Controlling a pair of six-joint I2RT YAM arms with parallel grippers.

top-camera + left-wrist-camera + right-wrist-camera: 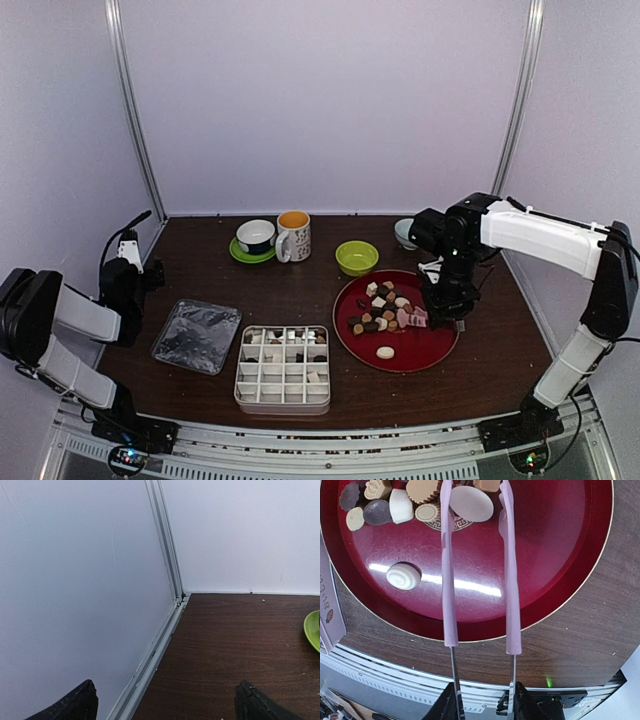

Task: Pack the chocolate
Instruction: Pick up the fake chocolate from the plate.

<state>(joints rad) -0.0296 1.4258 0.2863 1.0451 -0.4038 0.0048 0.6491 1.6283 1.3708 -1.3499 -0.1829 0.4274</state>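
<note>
The chocolate [383, 308] lies in a heap of brown, tan and white pieces on the red plate [430, 355], with one white swirl piece [385, 352] apart from it near the front. My right gripper [447, 308] is shut on the metal handles of pink tongs [413, 318] and hangs over the plate's right side. In the right wrist view the tongs' arms [447, 580] reach over the plate [555, 555], and a white oval piece [471, 502] lies between them. The white divided box [283, 368] holds pieces in several of its rows. My left gripper [128, 262] stands open by the left wall.
A clear plastic lid [197, 335] lies left of the box. At the back stand a cup on a green saucer [256, 238], a mug [293, 236], a green bowl [357, 257] and a pale bowl [405, 232]. A metal rail runs along the near edge.
</note>
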